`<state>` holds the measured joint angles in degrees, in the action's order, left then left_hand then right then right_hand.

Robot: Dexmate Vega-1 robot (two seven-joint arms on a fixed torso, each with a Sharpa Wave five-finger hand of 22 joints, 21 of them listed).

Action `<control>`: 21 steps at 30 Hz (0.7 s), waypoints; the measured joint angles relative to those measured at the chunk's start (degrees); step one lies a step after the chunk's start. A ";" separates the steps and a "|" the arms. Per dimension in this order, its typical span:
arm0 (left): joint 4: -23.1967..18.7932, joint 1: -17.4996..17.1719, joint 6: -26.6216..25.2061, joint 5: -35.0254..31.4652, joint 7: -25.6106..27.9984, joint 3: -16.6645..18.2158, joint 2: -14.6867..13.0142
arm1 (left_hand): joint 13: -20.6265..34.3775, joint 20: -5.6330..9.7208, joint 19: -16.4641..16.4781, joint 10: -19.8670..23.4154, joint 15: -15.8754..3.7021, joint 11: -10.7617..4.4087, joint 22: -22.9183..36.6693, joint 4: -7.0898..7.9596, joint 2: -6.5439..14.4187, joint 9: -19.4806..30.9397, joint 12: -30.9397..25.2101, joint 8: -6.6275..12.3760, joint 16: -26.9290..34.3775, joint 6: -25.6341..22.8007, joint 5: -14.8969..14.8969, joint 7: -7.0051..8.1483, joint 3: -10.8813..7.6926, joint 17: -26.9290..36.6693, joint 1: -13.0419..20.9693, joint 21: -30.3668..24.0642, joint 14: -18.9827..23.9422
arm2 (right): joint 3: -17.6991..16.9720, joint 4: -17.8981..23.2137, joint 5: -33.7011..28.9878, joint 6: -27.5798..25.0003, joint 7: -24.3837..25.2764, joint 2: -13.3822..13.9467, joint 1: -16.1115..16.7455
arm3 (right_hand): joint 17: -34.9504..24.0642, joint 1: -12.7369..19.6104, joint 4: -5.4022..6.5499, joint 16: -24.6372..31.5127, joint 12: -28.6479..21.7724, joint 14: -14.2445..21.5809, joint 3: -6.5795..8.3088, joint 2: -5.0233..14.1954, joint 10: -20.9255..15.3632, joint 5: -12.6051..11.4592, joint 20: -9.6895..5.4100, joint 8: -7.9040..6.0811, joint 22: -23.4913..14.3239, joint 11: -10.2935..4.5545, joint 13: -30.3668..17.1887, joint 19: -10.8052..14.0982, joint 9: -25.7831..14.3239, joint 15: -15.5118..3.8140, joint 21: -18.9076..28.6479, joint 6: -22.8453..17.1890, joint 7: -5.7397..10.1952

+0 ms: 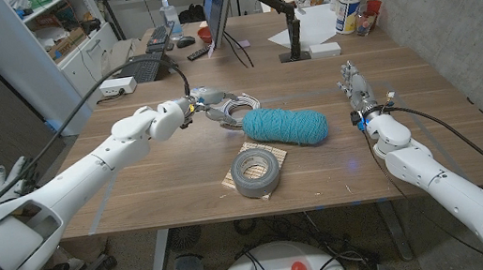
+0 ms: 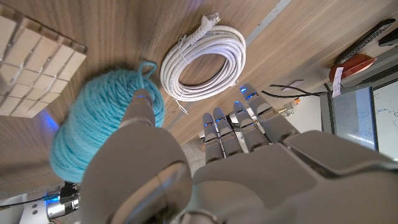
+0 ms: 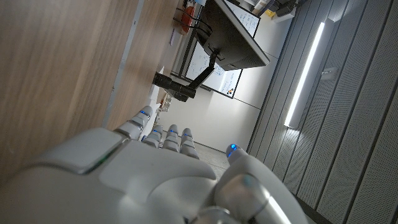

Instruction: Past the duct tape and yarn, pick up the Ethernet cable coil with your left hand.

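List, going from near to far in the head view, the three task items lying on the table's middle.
Duct tape roll → teal yarn skein → white Ethernet cable coil, which lies by the left robot hand.

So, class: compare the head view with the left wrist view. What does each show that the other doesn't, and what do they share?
Head view alone: the duct tape roll on a slatted wooden coaster, the right hand near the table's right edge, and a black monitor arm at the back.
Left wrist view alone: the cable's white plug and the ties binding the coil.
Both: the left hand open beside the white Ethernet cable coil, and the teal yarn skein.
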<state>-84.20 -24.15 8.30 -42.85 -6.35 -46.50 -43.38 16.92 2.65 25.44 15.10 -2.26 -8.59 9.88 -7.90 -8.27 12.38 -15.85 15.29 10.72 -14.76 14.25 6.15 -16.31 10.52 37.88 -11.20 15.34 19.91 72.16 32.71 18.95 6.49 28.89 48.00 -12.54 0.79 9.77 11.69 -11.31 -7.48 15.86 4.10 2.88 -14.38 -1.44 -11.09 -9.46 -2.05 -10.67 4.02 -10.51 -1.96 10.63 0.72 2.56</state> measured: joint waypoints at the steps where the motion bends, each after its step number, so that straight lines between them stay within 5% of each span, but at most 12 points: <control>1: 0.03 0.06 0.09 -0.02 -0.01 -0.07 0.05 | 0.00 0.00 0.00 0.00 0.00 0.00 0.00 0.12 0.00 0.00 0.00 0.00 0.00 0.00 0.00 0.00 0.12 0.00 0.00 0.00 0.00 | 0.01 0.00 0.00 0.00 0.00 0.00 0.00 | 0.00 0.00 0.00 0.00 0.00 0.00 0.00 0.00 0.00 0.00 -0.02 0.00 0.00 0.00 0.00 -0.02 0.00 0.00 0.00 0.00 0.00; 21: 1.89 0.86 0.85 -0.10 0.32 -1.12 0.65 | -0.01 0.00 0.00 -0.21 -0.02 -0.21 0.00 0.16 0.23 0.00 0.00 0.40 0.00 0.00 0.39 0.00 0.46 0.00 0.23 0.00 0.02 | 0.06 -0.04 -0.07 -0.18 0.09 -0.02 -0.07 | 0.00 0.00 0.00 0.00 0.00 0.00 0.00 0.00 0.00 0.00 -0.30 0.00 0.00 0.00 0.00 -0.30 0.00 0.00 0.00 0.00 0.00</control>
<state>-82.31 -23.30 9.16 -42.96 -6.03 -47.62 -42.73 16.91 2.65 25.44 14.89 -2.28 -8.80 9.88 -7.74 -8.04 12.38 -15.86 15.69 10.72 -14.75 14.64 6.15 -15.85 10.52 38.11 -11.20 15.36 19.96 72.12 32.64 18.77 6.58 28.87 47.93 -12.54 0.79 9.77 11.69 -11.31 -7.47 15.86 4.10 2.88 -14.38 -1.74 -11.09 -9.46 -2.05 -10.67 3.72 -10.51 -1.96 10.63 0.72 2.56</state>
